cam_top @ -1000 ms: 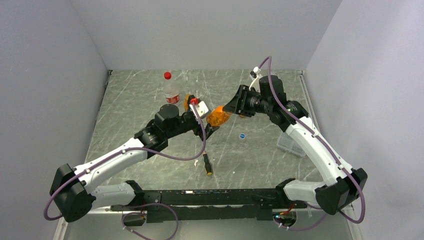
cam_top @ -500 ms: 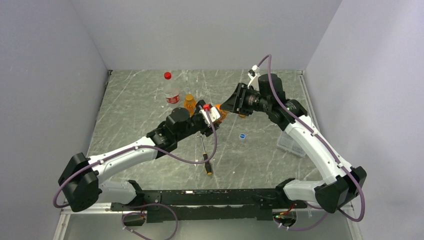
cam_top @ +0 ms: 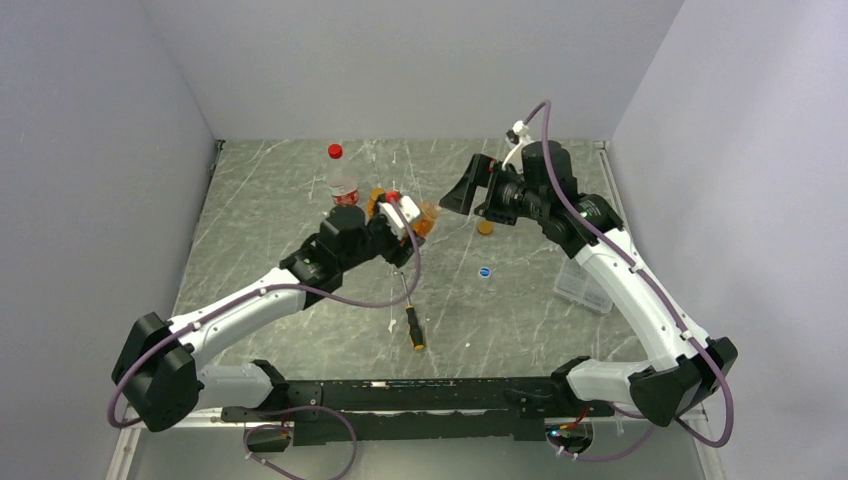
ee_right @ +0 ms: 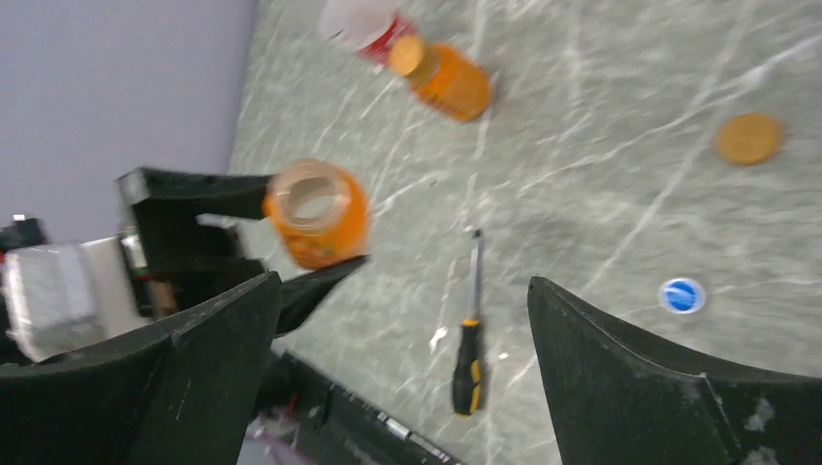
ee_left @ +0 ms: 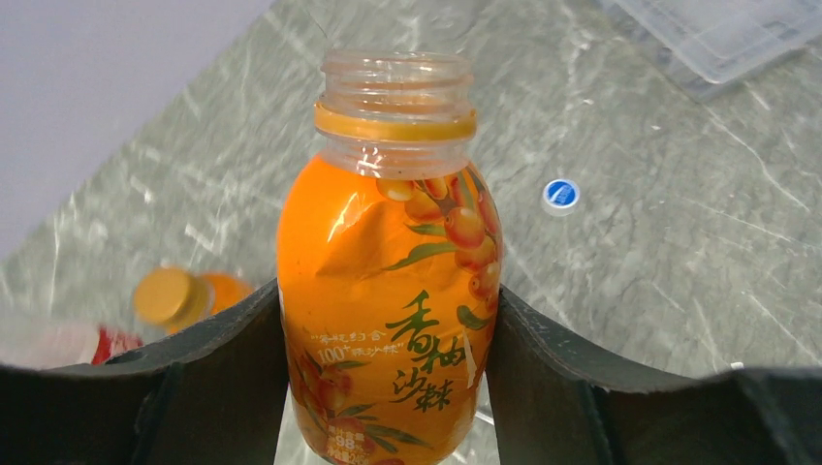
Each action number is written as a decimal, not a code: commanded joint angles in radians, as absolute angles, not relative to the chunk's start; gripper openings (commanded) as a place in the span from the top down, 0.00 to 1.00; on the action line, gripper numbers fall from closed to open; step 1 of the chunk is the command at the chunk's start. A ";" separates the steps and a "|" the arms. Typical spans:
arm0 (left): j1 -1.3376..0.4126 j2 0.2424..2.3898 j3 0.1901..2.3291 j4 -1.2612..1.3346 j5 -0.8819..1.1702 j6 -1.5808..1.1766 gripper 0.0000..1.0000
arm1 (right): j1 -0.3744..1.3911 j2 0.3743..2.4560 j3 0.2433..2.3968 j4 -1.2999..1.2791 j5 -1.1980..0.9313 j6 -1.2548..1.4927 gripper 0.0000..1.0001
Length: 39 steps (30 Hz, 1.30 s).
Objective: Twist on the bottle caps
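Observation:
An uncapped amber-orange bottle (ee_left: 388, 242) stands upright between the fingers of my left gripper (ee_left: 388, 295), which is shut on its body. The top view shows this bottle (cam_top: 427, 215) held above the table's middle. My right gripper (cam_top: 457, 196) hangs just right of it, open and empty, and its wrist view (ee_right: 402, 329) looks down on the held bottle (ee_right: 315, 213). A loose orange cap (cam_top: 485, 228) (ee_right: 748, 138) and a blue cap (cam_top: 485, 271) (ee_left: 560, 195) lie on the table. A second orange bottle (ee_right: 448, 81), capped, stands by the tall clear bottle (cam_top: 342, 185) with its red cap (cam_top: 334, 151).
A black-and-yellow screwdriver (cam_top: 410, 318) (ee_right: 468, 349) lies near the front centre. A clear plastic box (cam_top: 585, 286) (ee_left: 717, 39) sits at the right. Grey walls close in the marble table (cam_top: 280, 190) on three sides.
My right gripper opened, let go of the orange bottle and rose slightly. My left gripper shut on the bottle and carried it slightly left and back.

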State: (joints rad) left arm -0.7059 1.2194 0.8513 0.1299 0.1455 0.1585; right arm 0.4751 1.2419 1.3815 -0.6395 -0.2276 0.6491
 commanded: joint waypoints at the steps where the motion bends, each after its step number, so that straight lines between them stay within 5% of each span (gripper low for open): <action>1: -0.596 1.141 0.928 0.009 0.288 0.010 0.60 | 0.423 1.277 1.434 -0.688 -0.030 0.544 0.00; 12: -0.502 1.018 1.002 -0.236 0.491 0.026 0.60 | 0.412 1.600 1.346 -0.554 0.302 0.384 0.12; 26: -0.499 0.996 1.019 -0.301 0.520 0.086 0.61 | 0.315 1.916 1.361 -0.363 0.156 0.345 0.34; 39: -0.497 1.037 1.023 -0.288 0.533 0.078 0.62 | 0.311 2.015 1.419 -0.375 0.143 0.342 0.37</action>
State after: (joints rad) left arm -0.5026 1.0271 0.9806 -0.3199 0.5011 0.0669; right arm 0.3130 1.9884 1.3697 -0.3946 0.1463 0.3557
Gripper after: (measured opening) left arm 0.665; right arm 0.637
